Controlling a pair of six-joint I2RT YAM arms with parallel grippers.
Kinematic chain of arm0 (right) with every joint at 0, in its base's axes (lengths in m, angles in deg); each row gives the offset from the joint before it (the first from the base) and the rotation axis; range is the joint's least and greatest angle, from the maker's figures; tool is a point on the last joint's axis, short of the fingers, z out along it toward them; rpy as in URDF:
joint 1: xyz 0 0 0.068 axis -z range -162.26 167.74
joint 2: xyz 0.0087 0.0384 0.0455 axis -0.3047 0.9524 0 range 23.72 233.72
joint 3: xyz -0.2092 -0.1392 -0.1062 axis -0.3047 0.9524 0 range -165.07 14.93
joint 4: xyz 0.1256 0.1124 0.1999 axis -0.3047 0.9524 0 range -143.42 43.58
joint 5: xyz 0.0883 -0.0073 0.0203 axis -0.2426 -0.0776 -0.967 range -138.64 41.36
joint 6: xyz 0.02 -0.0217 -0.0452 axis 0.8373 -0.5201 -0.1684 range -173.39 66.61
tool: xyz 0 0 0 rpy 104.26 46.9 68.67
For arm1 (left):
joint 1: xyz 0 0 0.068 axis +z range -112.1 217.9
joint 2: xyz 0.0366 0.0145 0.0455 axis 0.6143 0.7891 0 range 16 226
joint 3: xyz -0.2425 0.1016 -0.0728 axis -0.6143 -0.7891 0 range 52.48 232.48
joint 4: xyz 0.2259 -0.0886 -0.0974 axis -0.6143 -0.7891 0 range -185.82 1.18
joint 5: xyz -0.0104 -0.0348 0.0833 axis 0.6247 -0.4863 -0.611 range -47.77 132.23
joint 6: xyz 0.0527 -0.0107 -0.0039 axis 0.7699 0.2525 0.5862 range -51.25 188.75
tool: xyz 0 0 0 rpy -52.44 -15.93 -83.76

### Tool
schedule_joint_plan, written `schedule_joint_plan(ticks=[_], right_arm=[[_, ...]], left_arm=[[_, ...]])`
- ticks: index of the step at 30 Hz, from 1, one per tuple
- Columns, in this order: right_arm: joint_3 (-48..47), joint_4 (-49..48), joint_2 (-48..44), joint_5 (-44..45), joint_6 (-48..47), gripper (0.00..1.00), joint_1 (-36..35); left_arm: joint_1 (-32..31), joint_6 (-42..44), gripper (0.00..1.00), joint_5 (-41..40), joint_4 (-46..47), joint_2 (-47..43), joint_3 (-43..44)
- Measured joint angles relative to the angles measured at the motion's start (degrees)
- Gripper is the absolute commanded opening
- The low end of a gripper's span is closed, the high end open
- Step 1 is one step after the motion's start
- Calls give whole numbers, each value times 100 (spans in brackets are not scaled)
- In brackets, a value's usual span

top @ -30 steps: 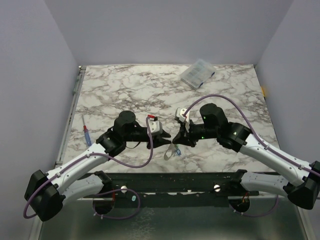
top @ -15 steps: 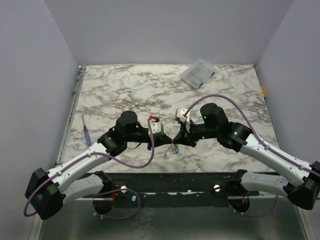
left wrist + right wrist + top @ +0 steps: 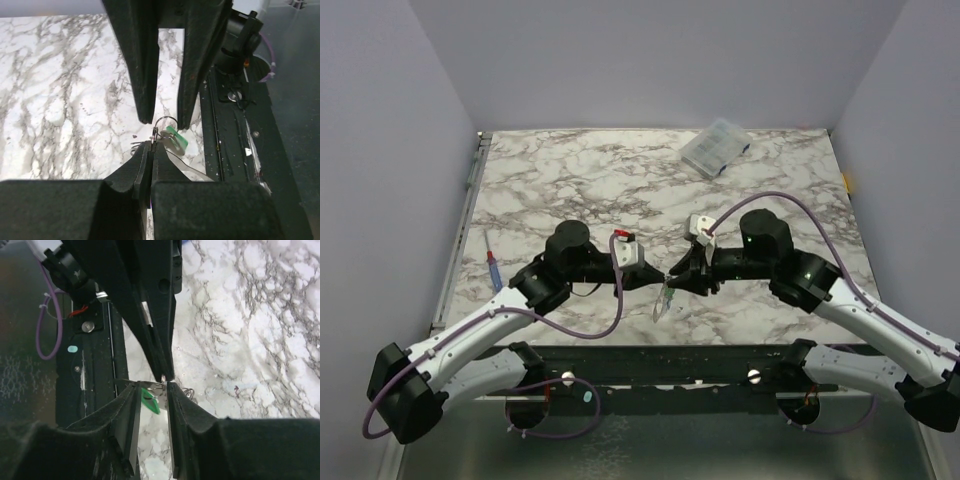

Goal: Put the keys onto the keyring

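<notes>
While both arms meet well above the marble surface (image 3: 570, 180), well on the near side of the clear box (image 3: 715, 148), the left pincer (image 3: 151, 144) has its fingers pressed together on the silvery part of the green-headed key (image 3: 176, 140). The right pincer (image 3: 153, 386) faces it tip to tip with its fingers apart, flanking the small keyring without closing on it. A thin pale band hangs from the keyring, farther still from the box, toward the surface's near edge.
</notes>
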Motion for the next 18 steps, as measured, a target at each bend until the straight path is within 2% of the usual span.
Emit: schedule_joint_plan(ticks=[2, 4, 18], right_arm=[[11, -133, -83, -2, 46, 48, 0], [31, -258, -168, 13, 83, 49, 0], [551, -1106, -791, 737, 437, 50, 0]], left_arm=[[2, 7, 0, -105, -20, -63, 0], [28, 15, 0, -223, -33, -151, 0], [103, 24, 0, -737, 4, -505, -76]])
